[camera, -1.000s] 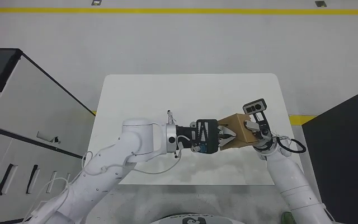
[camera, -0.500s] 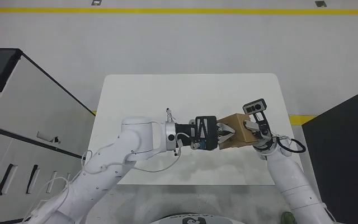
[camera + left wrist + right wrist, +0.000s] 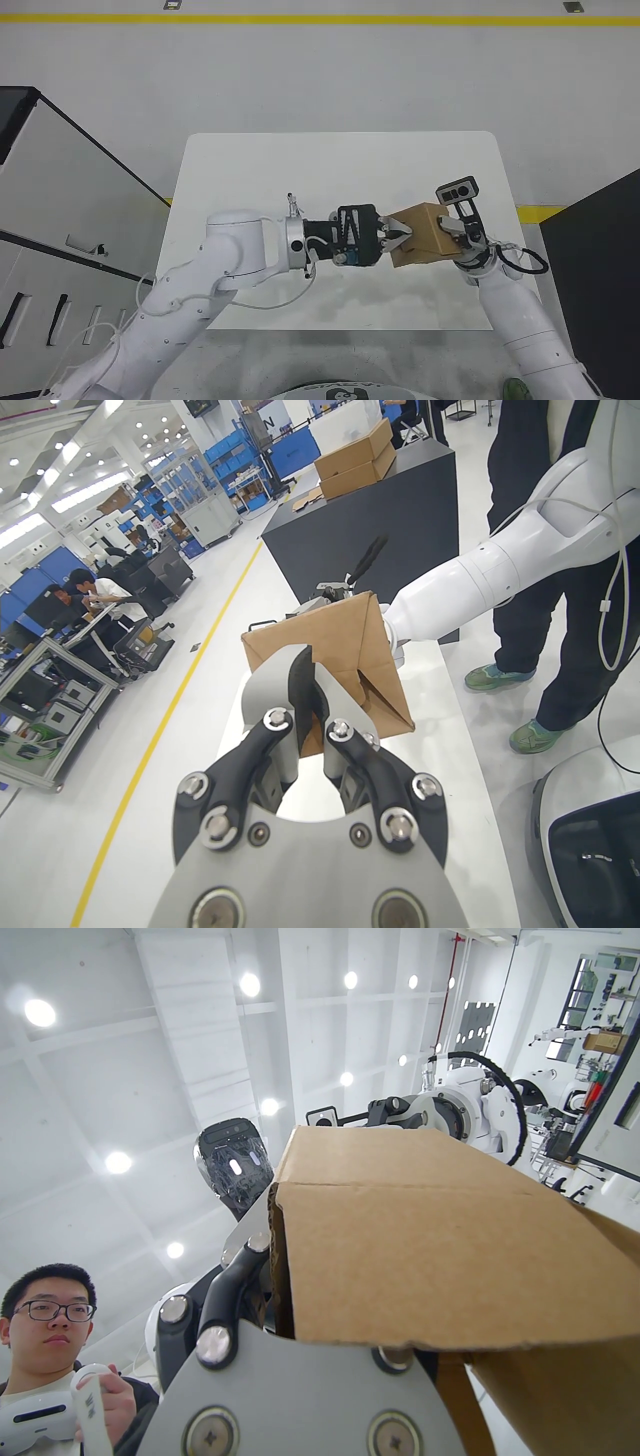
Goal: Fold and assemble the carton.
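A brown carton (image 3: 420, 235) is held above the white table (image 3: 250, 170), right of its middle. My right gripper (image 3: 448, 230) is shut on the carton's right side. In the right wrist view the carton (image 3: 425, 1253) covers that gripper's fingertips, and one dark finger (image 3: 235, 1273) shows beside its edge. My left gripper (image 3: 395, 240) is at the carton's left end with its fingers drawn together. In the left wrist view the gripper (image 3: 306, 660) stands in front of the lower corner of the carton (image 3: 345, 635). That end has folded flaps that leave a small gap.
A black cabinet (image 3: 590, 260) stands right of the table and a grey cabinet (image 3: 60, 180) left of it. In the left wrist view the black cabinet (image 3: 390, 510) carries stacked cartons (image 3: 350, 455). The left and far parts of the tabletop are bare.
My left gripper has drawn back to the left, from over the carton's end to its edge. The carton has stayed as it was in the right gripper.
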{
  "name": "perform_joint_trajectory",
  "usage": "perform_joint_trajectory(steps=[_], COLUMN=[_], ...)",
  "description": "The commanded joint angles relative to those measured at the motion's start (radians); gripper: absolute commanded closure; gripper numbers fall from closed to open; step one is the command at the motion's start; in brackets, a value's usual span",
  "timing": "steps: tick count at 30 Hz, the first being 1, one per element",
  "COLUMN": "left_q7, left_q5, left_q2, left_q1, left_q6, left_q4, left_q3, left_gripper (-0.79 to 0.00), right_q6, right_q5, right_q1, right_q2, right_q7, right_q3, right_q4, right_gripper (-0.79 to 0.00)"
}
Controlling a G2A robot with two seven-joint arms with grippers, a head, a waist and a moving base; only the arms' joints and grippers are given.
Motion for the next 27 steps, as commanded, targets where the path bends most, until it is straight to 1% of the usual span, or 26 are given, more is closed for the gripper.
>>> perform_joint_trajectory(steps=[1,11,27], left_q7=[0.005,0.008,-0.005], left_q5=[-0.004,-0.005,-0.006], left_q2=[-0.001,-0.009,-0.011], left_q1=[0.0,-0.02,-0.029], left_q6=[-0.008,-0.005,-0.008], left_q4=[-0.004,-0.003,-0.002], left_q3=[0.012,0.051,0.06], left_gripper=[0.0,0.0,0.0], right_q6=[-0.002,-0.008,-0.019], right_q5=[-0.003,-0.007,-0.009], right_q1=[-0.001,-0.007,-0.018], right_q2=[0.001,0.004,0.008], right_q7=[0.0,0.0,0.0], right_q3=[0.0,-0.008,-0.017], right_q4=[0.0,-0.013,-0.034], right_gripper=[0.0,0.0,0.0])
